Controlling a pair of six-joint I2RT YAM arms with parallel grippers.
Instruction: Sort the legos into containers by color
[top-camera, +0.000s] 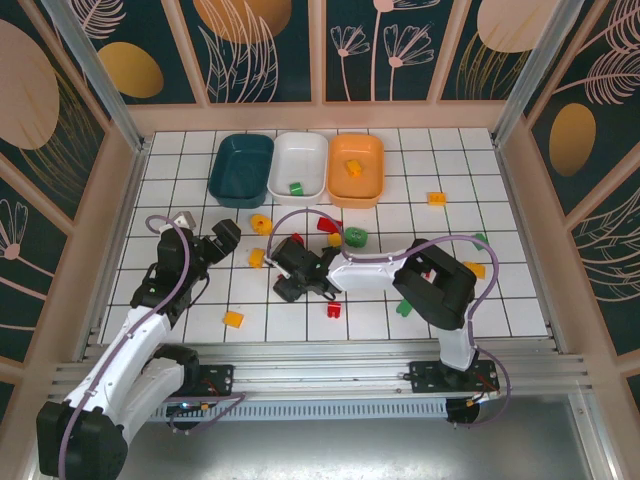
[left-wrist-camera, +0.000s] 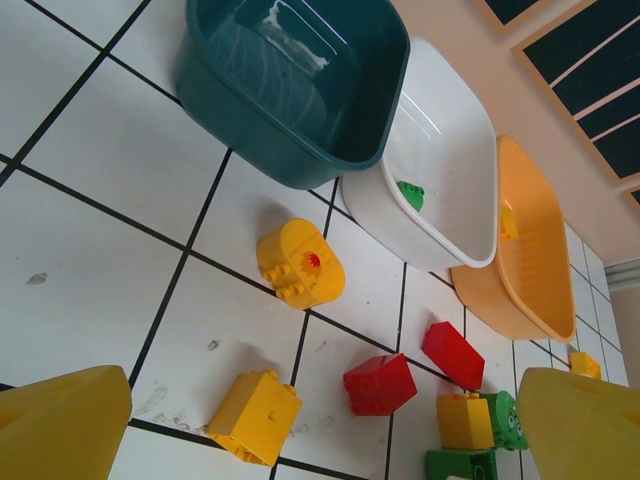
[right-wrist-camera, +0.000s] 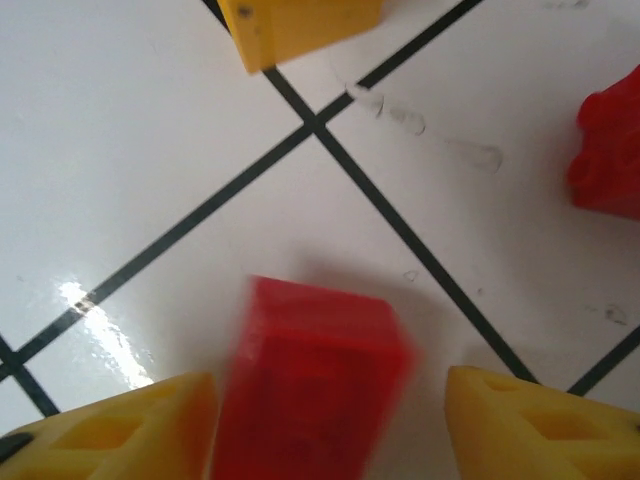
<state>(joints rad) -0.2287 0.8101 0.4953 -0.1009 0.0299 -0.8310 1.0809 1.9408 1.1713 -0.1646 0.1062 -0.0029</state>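
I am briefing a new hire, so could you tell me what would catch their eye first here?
Three tubs in a row at the far side of the table stand out first: the dark teal tub, white tub and orange tub. Before them, red, yellow and green bricks lie scattered over its grid. Close up, the right gripper straddles a blurred red brick, a gap on one side.
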